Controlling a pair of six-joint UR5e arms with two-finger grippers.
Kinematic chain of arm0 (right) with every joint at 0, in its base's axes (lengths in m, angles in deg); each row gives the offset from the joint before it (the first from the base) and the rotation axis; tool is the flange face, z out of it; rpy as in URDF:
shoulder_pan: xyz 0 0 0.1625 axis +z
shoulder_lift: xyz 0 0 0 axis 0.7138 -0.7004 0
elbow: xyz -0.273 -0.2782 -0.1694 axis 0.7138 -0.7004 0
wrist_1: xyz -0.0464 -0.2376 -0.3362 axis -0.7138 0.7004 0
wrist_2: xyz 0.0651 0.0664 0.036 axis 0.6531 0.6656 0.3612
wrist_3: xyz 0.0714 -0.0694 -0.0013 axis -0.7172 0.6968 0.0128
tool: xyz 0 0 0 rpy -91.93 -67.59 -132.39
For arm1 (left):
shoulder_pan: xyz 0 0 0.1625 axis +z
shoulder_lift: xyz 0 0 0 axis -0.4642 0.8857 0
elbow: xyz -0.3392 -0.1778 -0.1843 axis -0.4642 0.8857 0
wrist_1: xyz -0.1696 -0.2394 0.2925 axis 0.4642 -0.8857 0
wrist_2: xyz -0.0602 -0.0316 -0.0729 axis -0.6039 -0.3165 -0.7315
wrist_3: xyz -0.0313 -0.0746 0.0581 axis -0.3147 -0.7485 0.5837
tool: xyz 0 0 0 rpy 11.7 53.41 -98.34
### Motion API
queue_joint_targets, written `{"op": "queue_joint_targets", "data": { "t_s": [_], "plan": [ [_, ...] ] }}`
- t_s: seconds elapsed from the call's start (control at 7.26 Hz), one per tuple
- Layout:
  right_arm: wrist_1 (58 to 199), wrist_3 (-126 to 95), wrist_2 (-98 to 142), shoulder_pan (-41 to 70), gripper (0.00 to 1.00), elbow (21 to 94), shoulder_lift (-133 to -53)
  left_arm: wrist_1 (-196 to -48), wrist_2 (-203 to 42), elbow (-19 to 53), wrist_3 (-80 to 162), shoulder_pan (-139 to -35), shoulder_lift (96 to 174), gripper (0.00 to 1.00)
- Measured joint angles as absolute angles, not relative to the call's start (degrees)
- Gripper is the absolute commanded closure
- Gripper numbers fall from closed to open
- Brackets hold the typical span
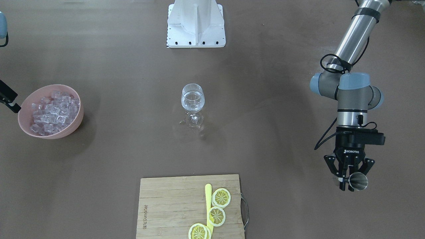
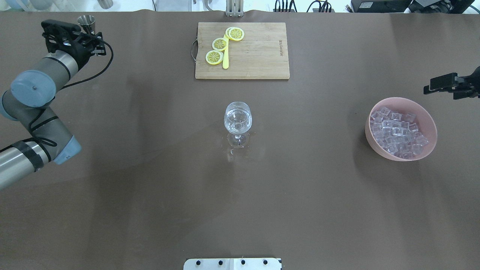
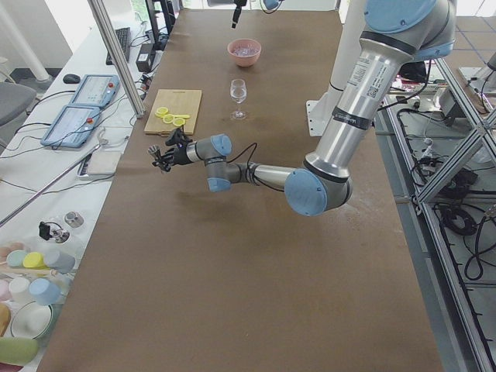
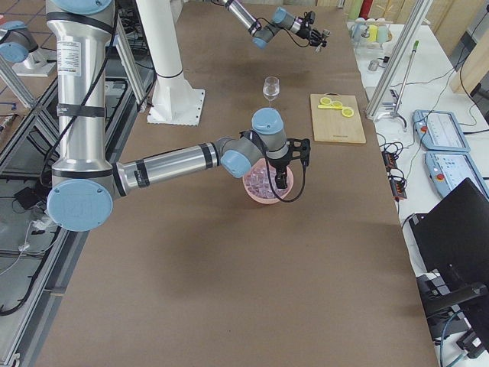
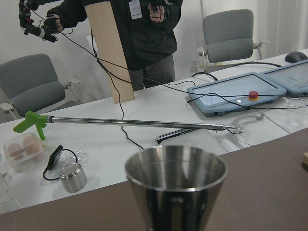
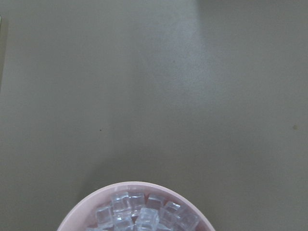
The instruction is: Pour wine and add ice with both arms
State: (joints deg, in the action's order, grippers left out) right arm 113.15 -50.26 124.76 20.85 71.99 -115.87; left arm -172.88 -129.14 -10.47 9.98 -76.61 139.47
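Note:
A wine glass stands upright at the table's middle with clear, colourless wine in it; it also shows in the overhead view. A pink bowl holds a heap of clear ice cubes, also seen in the overhead view and the right wrist view. My left gripper is shut on a steel jigger, held upright far from the glass; its rim fills the left wrist view. My right gripper hangs above the bowl's edge; I cannot tell whether its jaws are open or shut.
A wooden cutting board with lemon slices and a yellow knife lies at the operators' side. A few clear drops lie on the table by the glass's foot. The white robot base stands behind the glass.

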Motion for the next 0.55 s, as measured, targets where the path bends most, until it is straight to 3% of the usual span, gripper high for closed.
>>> {"op": "queue_joint_targets", "data": {
  "t_s": [0.55],
  "plan": [
    [113.2, -51.1, 124.3, 19.9, 0.00, 72.5, -115.8, -176.0, -132.1, -11.4, 0.8, -77.3, 134.8, 1.00]
  ]
}}
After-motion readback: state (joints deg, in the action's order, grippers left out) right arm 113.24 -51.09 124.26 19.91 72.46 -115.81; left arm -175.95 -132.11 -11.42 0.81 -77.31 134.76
